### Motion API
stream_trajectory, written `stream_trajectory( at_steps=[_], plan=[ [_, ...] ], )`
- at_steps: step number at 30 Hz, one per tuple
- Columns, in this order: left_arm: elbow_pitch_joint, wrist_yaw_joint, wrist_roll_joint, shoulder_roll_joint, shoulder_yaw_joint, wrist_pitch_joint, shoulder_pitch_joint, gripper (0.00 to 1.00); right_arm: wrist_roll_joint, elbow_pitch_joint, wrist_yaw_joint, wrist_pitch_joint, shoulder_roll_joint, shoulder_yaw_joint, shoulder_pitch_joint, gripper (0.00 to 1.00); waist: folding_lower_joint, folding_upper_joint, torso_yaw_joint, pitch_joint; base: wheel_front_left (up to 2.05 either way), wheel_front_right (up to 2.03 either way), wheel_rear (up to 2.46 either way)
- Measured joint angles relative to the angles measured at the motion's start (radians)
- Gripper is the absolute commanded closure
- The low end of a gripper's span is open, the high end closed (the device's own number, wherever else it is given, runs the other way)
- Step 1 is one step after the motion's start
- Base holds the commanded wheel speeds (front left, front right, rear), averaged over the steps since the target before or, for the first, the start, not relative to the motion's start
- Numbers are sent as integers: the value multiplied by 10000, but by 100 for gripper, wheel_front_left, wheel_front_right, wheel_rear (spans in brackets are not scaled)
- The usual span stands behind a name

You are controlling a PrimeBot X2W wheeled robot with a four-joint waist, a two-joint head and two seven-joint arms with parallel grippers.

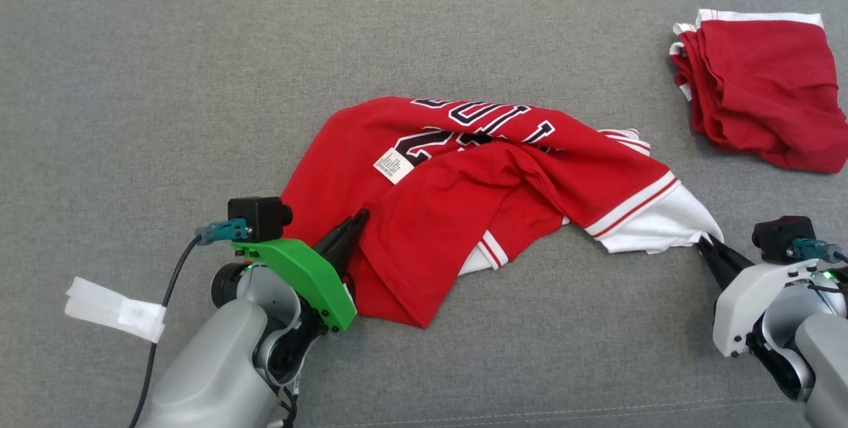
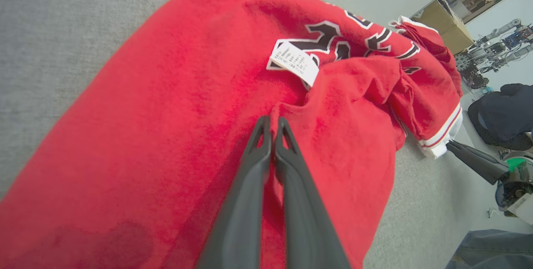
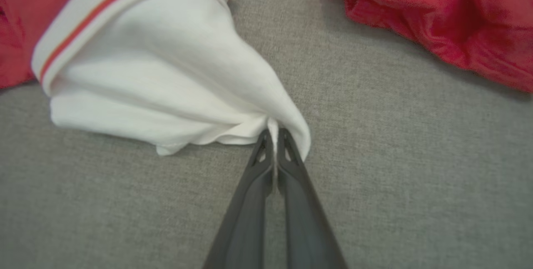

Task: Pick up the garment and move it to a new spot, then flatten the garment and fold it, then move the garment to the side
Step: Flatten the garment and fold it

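The garment (image 1: pixel 464 189) is a red jersey with dark lettering, white trim and a white label, lying crumpled in the middle of the grey surface. At its left side my left gripper (image 1: pixel 361 216) is shut on a fold of the red cloth; the left wrist view shows the two fingers pressed together on the fabric (image 2: pixel 272 121). My right gripper (image 1: pixel 703 239) is shut on the white corner at the garment's right end, and in the right wrist view the white cloth (image 3: pixel 166 73) bunches at the closed fingertips (image 3: pixel 272 133).
A second red garment (image 1: pixel 762 90) with white edging lies folded at the far right. A white tag (image 1: pixel 116 309) on a cable hangs by my left arm. Grey fabric surface (image 1: pixel 199 83) spreads all around.
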Motion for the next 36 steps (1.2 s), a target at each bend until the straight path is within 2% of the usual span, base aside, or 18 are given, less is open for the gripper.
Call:
stream_trajectory(
  at_steps=[3,6,9,12,16,22,27,31,36],
  plan=[
    [-502,-19,0,247,232,-190,-151,100,437,-263,180,-276,130,-418,-373,100,0,0,10,-139,0,0,0],
    [-1248,-29,38,846,493,-316,-718,100,775,-892,424,-566,-144,-989,-1036,100,0,0,10,-332,0,0,0],
    [-2105,-31,128,1490,731,-301,-1259,100,1584,-1674,786,-635,-477,-1515,-1383,100,0,0,16,-568,0,0,0],
    [-2972,-31,81,2044,945,-69,-1375,100,2824,-2571,1091,-309,-385,-1626,-1360,100,0,0,18,-845,0,0,0],
    [-4249,-31,-81,2895,1158,418,-1384,100,4247,-4194,1120,-4,-531,-1967,-1344,100,0,0,-36,-1226,0,0,0],
    [-6556,-33,-516,4057,1609,1287,-1714,100,6460,-7064,1089,268,-2104,-3563,-1230,100,0,0,-209,-1928,0,0,0],
    [-8211,-13,-1149,4765,2217,1977,-1785,100,7963,-9104,1091,924,-2773,-4117,-965,100,0,0,-367,-2459,0,0,0],
    [-9352,732,-1971,5242,2801,2819,-1768,100,8719,-9624,1070,1787,-3584,-4773,-467,100,0,0,-617,-2698,0,0,0],
    [-9699,1709,-2633,5639,3081,3843,-1666,100,9641,-9591,385,2347,-3810,-5216,222,100,0,0,-833,-2475,0,0,0]
  ],
)
